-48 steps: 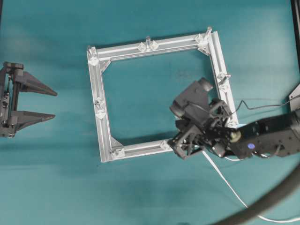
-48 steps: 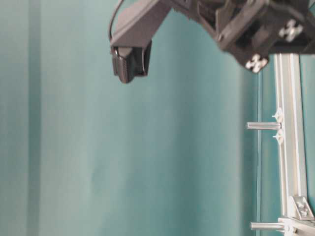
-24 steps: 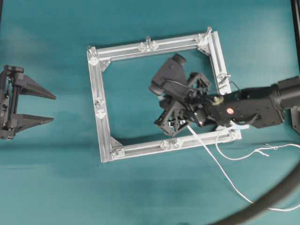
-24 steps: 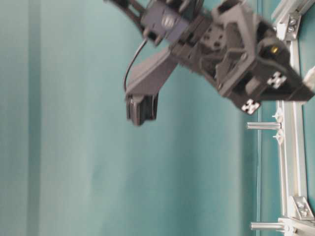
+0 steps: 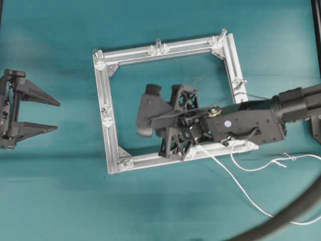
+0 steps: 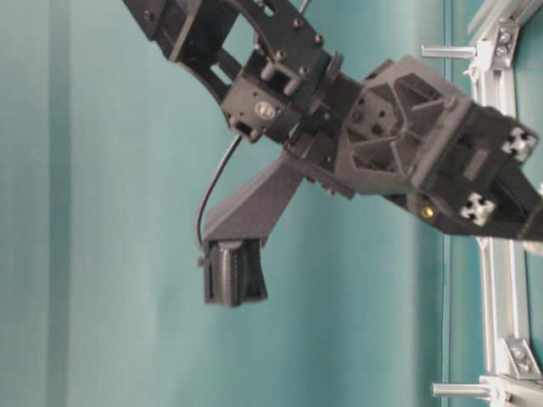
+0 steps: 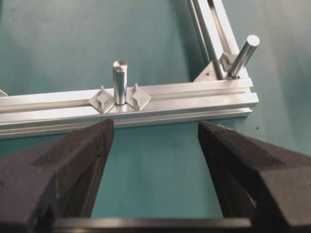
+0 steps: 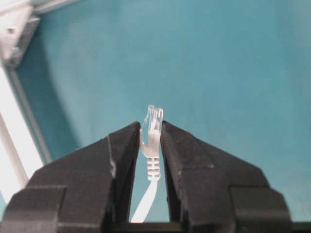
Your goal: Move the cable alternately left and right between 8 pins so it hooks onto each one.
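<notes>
Overhead, right hand reaches across frame — pinching cable.

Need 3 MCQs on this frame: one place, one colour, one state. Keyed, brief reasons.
1. Where is the right end effector in the overhead view?
A. Over the inside of the frame
B. Outside the frame, beside the left arm
C. Off the table

2. What colour is the cable?
A. Black
B. White
C. Red

3. What state is the left end effector in?
A. Shut on the cable
B. Shut, empty
C. Open, empty

Key: 1 A, it hangs above the frame's inner area near the bottom bar. 2 B, a white cord trails right of the frame. 3 C, its jaws stand apart with only table between them.
</notes>
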